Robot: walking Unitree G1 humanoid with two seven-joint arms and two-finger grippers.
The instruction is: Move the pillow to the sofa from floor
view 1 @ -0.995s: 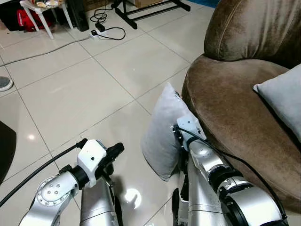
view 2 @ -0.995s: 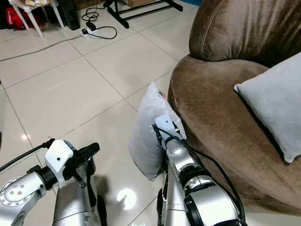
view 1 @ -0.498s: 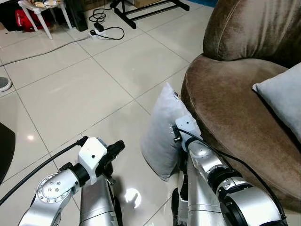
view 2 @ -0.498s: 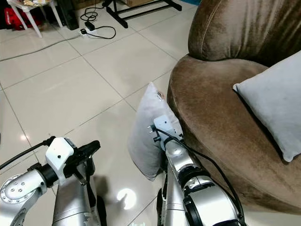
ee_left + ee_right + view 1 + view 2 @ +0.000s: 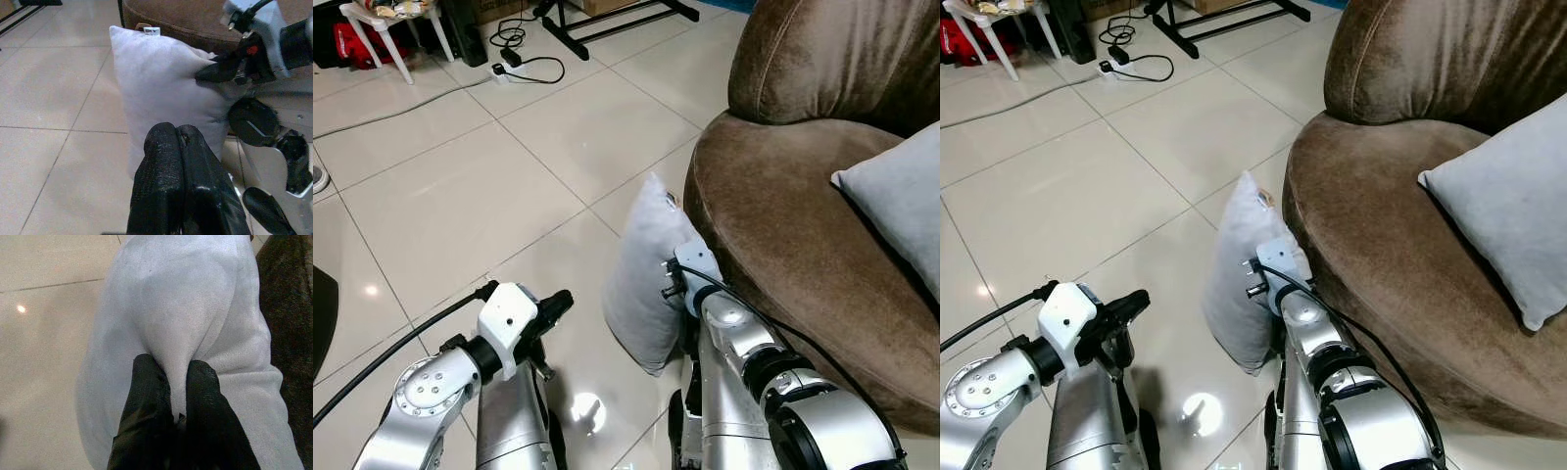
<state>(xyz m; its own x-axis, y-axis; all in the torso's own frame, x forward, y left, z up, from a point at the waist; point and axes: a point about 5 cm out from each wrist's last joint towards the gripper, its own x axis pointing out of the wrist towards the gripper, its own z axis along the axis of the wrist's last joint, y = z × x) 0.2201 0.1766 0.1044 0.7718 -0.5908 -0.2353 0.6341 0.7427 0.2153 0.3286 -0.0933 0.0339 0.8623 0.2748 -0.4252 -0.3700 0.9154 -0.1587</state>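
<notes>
My right gripper (image 5: 177, 382) pinches a fold of grey pillow (image 5: 646, 269); pillow upright on tile floor (image 5: 460, 186), leaning vs brown sofa (image 5: 783, 225). Left gripper (image 5: 178, 142) pressed together, just short of pillow.

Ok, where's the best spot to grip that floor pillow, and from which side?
Keep the right gripper pinch on the pillow: it stands on edge against the sofa, so its side away from the sofa is open, and the soft fabric bunches between the fingers.
</notes>
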